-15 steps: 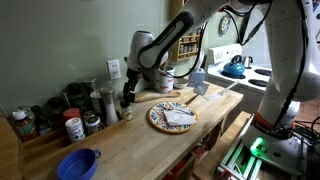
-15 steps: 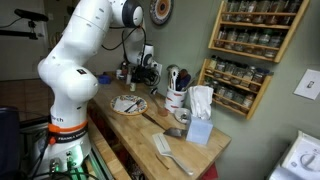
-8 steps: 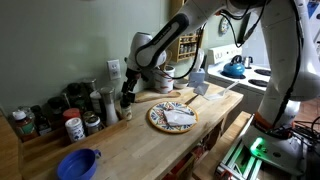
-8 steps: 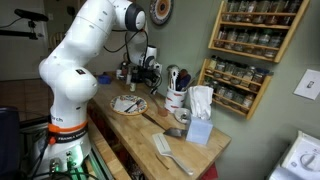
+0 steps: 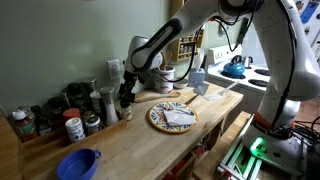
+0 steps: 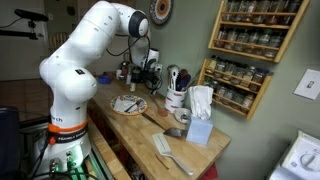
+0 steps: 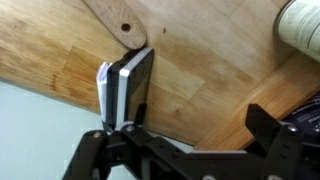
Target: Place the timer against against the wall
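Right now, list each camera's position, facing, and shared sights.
Exterior view: by the spice jars, facing down the wooden counter; arm and claw.
Exterior view: counter's opposite end, facing the green wall; white arm.
Wrist view: above, facing down on the small dark pale-faced timer; open claw.
Exterior views share the round patterned plate.

We see a wooden desk [image 5: 125,150] carrying a patterned plate [image 5: 172,117], a blue bowl [image 5: 78,163], jars [image 5: 73,127] along its back, a tissue box [image 6: 198,130] and the timer [image 7: 128,88].

Spice jars [image 5: 85,115] crowded the wall [image 5: 50,50] beside the timer [image 7: 125,90] and a utensil's wooden handle [image 7: 118,25] lay near it, while the counter [image 5: 130,145] between plate [image 5: 152,118] and blue bowl [image 5: 70,165] lay open.
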You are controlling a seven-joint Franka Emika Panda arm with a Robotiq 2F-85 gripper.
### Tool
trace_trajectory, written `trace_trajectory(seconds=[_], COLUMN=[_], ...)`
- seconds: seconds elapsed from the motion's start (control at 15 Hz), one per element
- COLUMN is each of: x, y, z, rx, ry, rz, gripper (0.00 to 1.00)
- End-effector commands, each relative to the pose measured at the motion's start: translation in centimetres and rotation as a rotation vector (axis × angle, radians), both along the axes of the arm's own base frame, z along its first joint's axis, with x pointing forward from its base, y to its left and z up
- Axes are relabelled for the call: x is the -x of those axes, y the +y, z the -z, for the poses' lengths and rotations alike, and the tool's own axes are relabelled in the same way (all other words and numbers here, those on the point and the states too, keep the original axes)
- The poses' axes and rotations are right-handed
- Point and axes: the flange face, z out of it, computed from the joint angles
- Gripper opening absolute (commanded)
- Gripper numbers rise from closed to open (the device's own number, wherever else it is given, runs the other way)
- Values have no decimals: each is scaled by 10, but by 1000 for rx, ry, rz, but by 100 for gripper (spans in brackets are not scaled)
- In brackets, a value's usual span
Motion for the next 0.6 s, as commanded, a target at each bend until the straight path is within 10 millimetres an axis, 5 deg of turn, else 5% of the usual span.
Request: trace_trajectory(seconds=[0.0, 0.53], x=[-13, -26], y=[-7, -32], z=[10, 8], rx=[-13, 13], ry=[32, 6], rz=[25, 93], gripper=[100, 100])
